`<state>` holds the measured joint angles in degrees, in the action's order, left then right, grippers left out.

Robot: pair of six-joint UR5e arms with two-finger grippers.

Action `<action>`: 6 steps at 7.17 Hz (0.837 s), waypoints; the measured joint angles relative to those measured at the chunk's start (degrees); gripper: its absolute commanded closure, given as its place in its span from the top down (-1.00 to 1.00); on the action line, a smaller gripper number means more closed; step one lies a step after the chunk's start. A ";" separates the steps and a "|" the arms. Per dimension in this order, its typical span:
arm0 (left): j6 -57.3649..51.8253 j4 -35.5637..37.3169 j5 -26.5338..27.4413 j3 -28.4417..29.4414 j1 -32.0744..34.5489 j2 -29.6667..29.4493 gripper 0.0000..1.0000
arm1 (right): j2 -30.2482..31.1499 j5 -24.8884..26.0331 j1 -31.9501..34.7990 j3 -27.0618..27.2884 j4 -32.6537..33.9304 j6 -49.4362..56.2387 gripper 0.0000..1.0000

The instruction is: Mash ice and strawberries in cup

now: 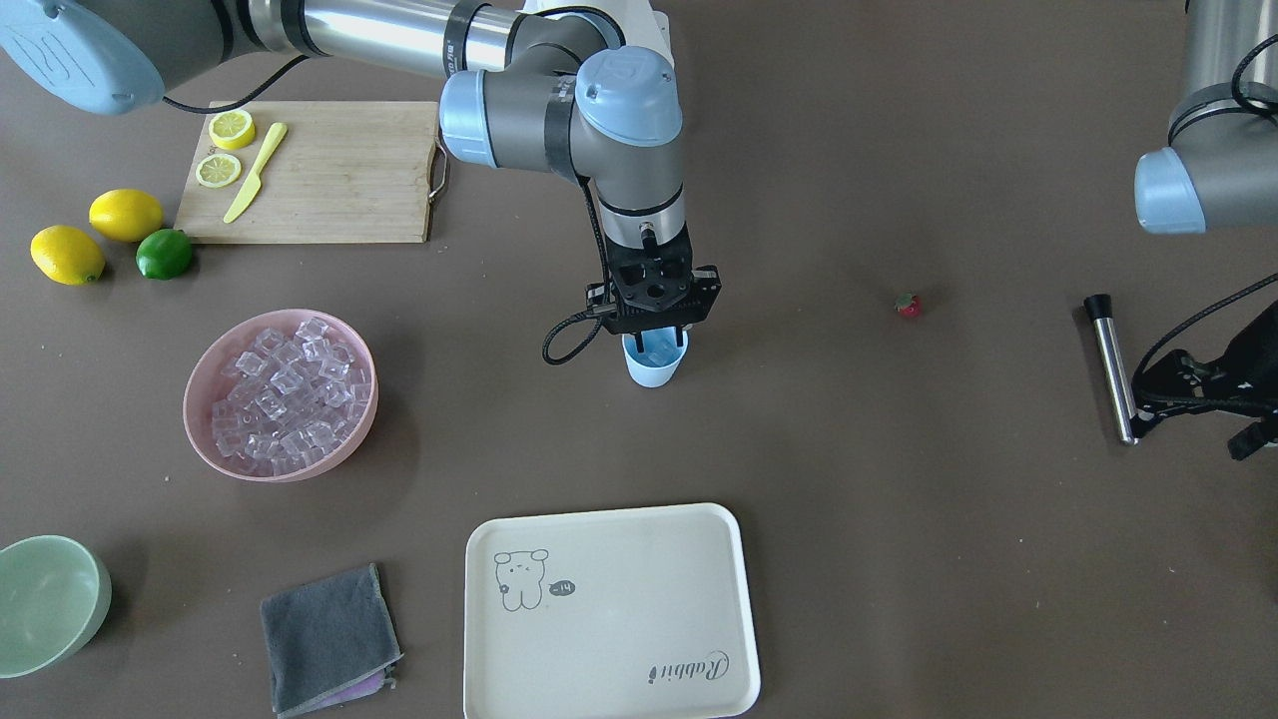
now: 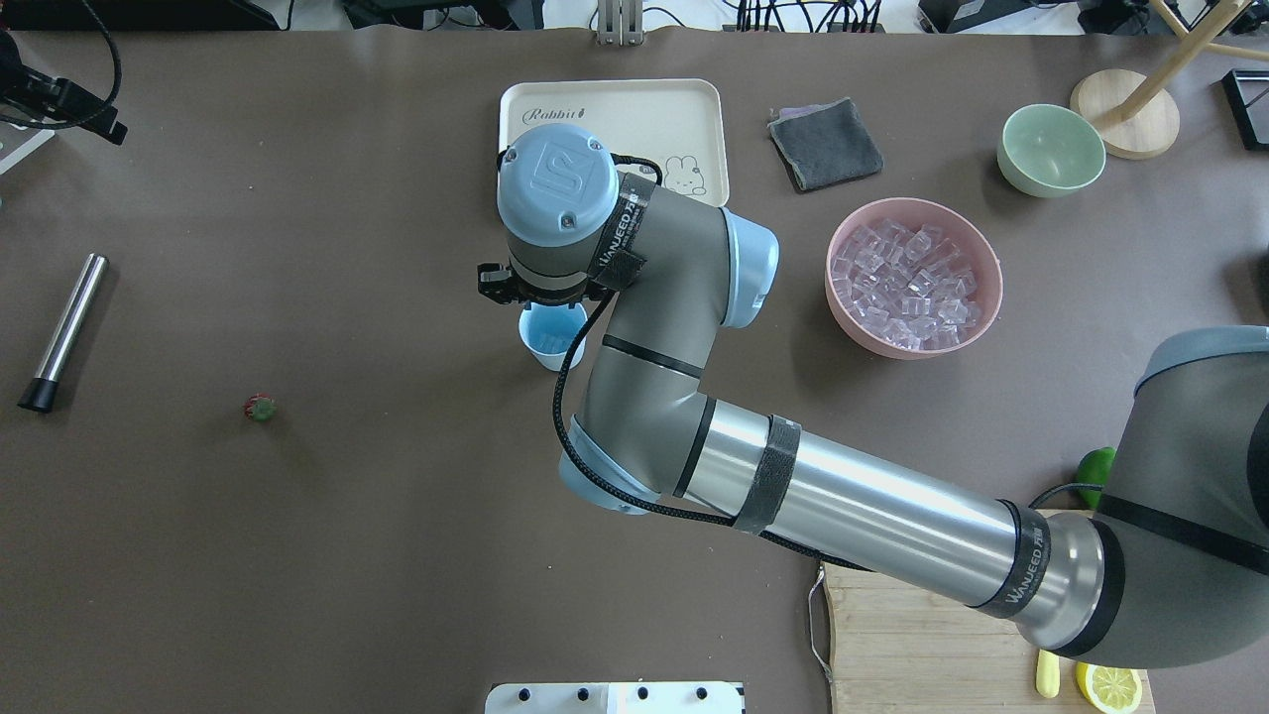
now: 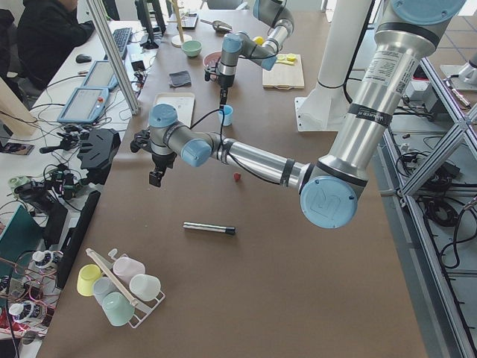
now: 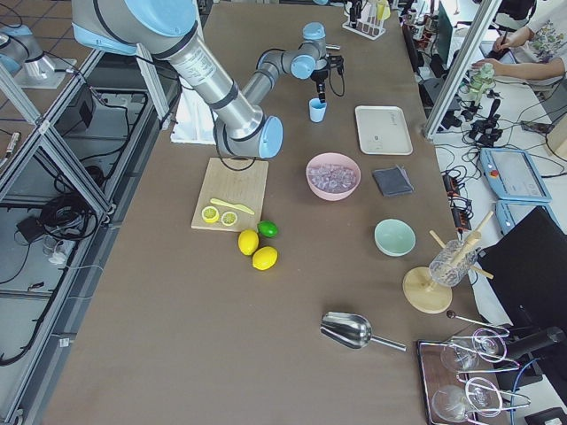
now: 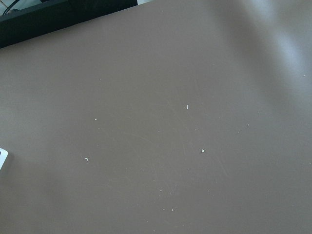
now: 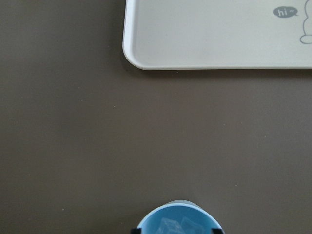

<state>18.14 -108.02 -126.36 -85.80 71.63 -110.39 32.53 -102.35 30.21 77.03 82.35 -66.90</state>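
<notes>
- The right gripper (image 1: pixel 654 335) hangs directly over the small light blue plastic cup (image 1: pixel 654 369) at mid-table. Its black fingers (image 6: pixel 217 229) are spread to either side of the rim and close on nothing, a position that suits loading the cup from above.
- Clear, glassy ice cubes (image 6: pixel 175 225) already lie inside the cup. The supply is heaped in the round pink plastic bowl (image 1: pixel 205 444) on the right arm's side, likely set there for easy reach.
- The tiny red strawberry with a green cap (image 1: pixel 907 305) lies on the bare brown table (image 1: pixel 899 549), well apart from the cup. It sits between the cup and the slim steel muddler with a black tip (image 1: pixel 1113 369), so both probably fall to the left arm. With the fruit not yet in the cup, mashing looks some way off.
- The left gripper (image 3: pixel 155 177) hangs over the table's edge on the muddler's side, apart from the tool. The front view cuts it off and its own camera shows only bare table, but its fingers are spread wide.
- The right wrist hides part of the cup from overhead, and the wrist camera catches only its upper rim. The cubes inside cannot be counted.
</notes>
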 measured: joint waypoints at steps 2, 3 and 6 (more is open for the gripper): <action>0.03 0.00 -0.03 0.04 0.00 -0.10 0.95 | 0.47 -11.84 7.29 3.22 2.10 0.52 0.98; -0.01 0.00 -0.01 0.18 -0.11 -0.14 0.95 | 2.61 -19.19 12.76 6.01 3.80 2.71 0.98; 1.04 -0.05 0.05 0.04 -1.18 -0.17 0.95 | 18.53 -23.68 22.08 12.56 4.89 23.98 0.98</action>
<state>19.18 -108.07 -126.30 -85.76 70.45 -110.56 51.06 -126.03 52.29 89.59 87.24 -42.92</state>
